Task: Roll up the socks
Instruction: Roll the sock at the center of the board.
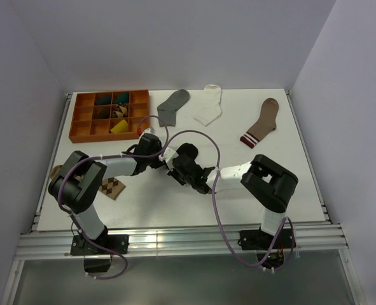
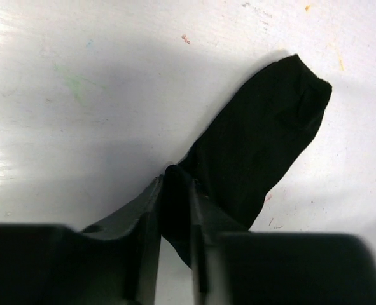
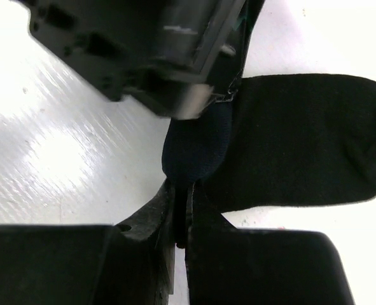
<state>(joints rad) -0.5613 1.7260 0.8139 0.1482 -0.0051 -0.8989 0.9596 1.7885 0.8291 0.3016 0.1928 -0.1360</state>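
Your left gripper (image 2: 175, 190) is pinched nearly closed on the black sock (image 2: 257, 146) at its fold, and your right gripper (image 3: 182, 190) is clamped tight on its bunched edge too.

A robotics lab cell: a white surface (image 1: 305, 149) boxed in by plain pale walls (image 1: 175, 38), aluminium rails (image 1: 175, 244) along its near edge carrying the left arm (image 1: 79, 181) and right arm (image 1: 271, 181), purple cables (image 1: 221, 229) trailing loose. An orange divided tray (image 1: 95, 137), a grey sock (image 1: 174, 105), a white sock (image 1: 209, 105) and a striped sock (image 1: 262, 122) lie spread out.
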